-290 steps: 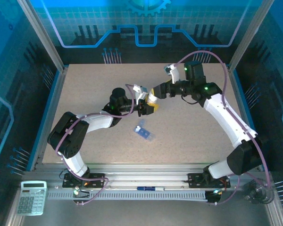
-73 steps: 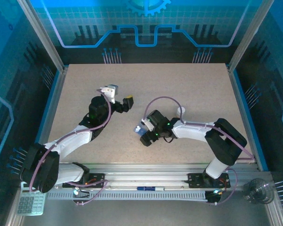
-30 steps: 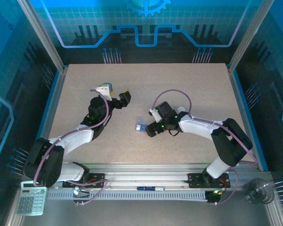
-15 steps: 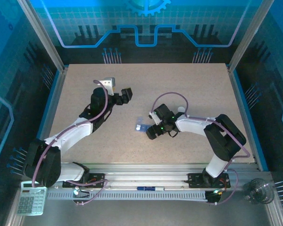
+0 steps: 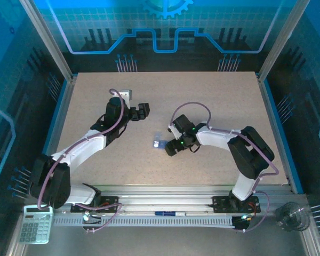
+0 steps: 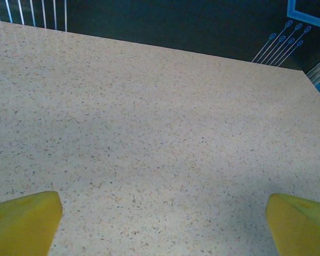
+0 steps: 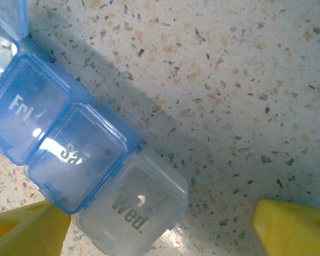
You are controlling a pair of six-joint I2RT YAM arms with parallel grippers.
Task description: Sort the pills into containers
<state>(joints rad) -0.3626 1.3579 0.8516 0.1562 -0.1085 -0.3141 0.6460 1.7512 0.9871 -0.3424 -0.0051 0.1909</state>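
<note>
Two grippers, both spread wide. Right gripper hovered over small translucent blue plastic pill box near middle of speckled beige tabletop, yellow fingertips straddling clear "Wed." compartment, unclamped. Left gripper toward far-left corner, empty.

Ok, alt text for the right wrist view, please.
A translucent blue pill box lies at lower left on the speckled table, its cells marked Fri, Sat and a clear one Wed; white pills show at its top-left end. The right gripper is open over it, yellow fingertips at the bottom corners.
</note>
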